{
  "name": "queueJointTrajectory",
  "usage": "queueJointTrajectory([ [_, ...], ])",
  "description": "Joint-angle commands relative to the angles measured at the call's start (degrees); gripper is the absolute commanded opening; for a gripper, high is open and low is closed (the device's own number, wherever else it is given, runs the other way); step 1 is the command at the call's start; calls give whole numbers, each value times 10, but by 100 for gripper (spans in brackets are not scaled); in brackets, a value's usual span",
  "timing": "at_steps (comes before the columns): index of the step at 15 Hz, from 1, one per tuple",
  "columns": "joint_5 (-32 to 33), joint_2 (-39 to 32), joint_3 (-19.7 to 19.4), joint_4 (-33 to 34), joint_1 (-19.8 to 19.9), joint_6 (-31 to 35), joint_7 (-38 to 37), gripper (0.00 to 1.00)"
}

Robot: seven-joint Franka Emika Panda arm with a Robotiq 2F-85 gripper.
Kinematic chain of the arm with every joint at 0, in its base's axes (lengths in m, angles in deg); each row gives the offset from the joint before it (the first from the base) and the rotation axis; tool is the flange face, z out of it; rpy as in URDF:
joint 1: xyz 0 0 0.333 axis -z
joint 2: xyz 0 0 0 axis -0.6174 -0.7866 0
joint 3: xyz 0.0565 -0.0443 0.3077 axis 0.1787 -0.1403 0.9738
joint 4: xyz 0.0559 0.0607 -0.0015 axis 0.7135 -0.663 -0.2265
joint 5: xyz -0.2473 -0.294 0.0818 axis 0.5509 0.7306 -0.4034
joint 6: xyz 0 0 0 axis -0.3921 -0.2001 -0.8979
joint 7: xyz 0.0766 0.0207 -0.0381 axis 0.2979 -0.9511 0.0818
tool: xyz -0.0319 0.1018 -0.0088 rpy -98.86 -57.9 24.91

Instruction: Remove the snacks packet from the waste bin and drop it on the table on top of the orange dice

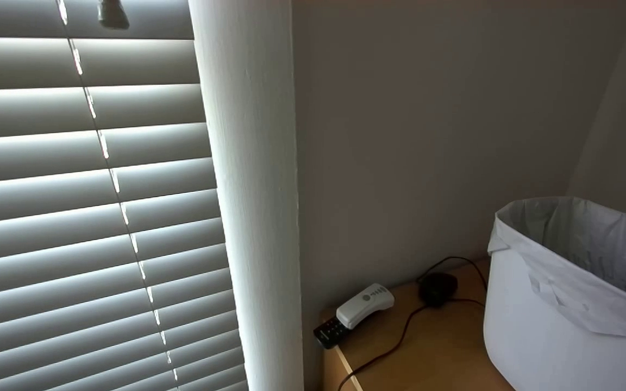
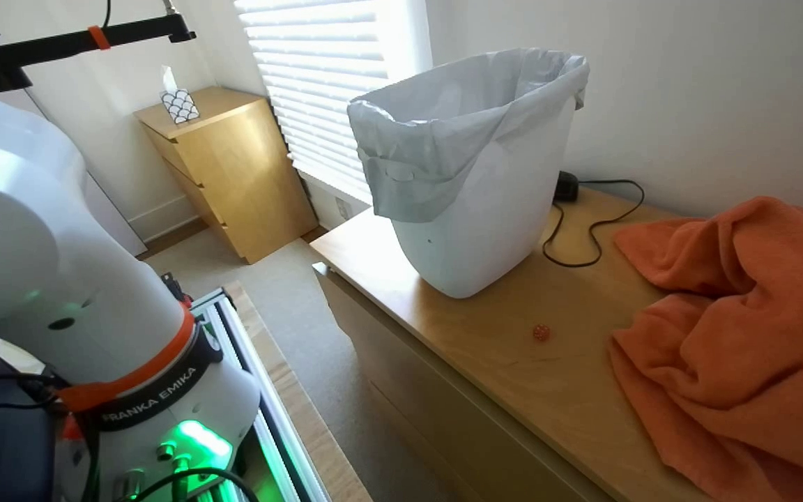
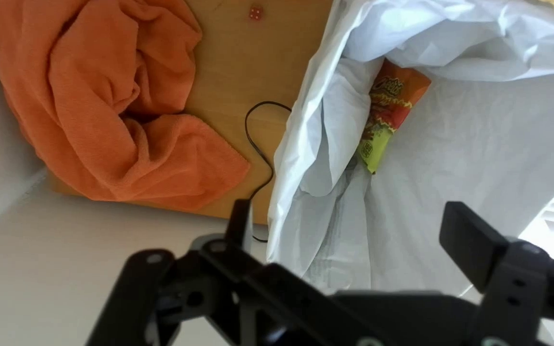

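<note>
"Where was the packet (image 3: 391, 115) seen?"

"Inside the smooth white bin (image 2: 499, 209), in the wrist view: slim, brightly printed, its upper end partly hidden by the crinkled bag (image 3: 493, 144)."

"And how was the gripper (image 3: 348, 214) set?"

"Spread wide, nothing grasped. It was judged best lowered and pinched across the packet's narrow width, thin folds avoided. The dotted die (image 2: 541, 332) was seen on the table (image 2: 485, 341)."

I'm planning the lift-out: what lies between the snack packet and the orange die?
The wrist view shows the bag-lined side of the bin, then a strip of tabletop, between the snack packet and the die.
</note>
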Motion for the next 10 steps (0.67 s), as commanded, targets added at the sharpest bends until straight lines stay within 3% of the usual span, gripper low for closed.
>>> queueJointTrajectory([
  [1, -29, -16, -7, 2, -9, -29, 17, 100],
  [7, -83, -78, 16, -3, -34, -61, 16, 100],
  [10, -74, -105, 33, -14, -33, -68, 15, 100],
])
